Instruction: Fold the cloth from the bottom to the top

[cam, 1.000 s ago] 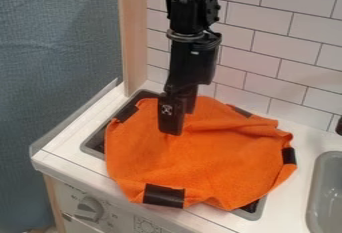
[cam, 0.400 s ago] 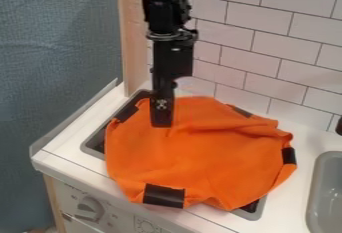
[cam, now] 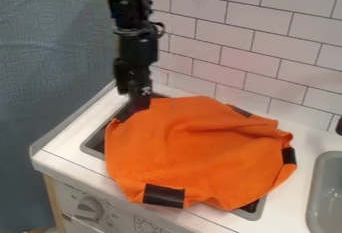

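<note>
Pointing down, the black gripper (cam: 139,103) hung at the upper left edge of the orange cloth (cam: 197,152); whether it stood wide or narrow, I could not tell. Rumpled, the cloth lay spread over the grey-rimmed recess (cam: 87,146) in the white desk (cam: 70,149), a black patch (cam: 163,195) at its near edge, left of the grey basin (cam: 324,197).
</note>
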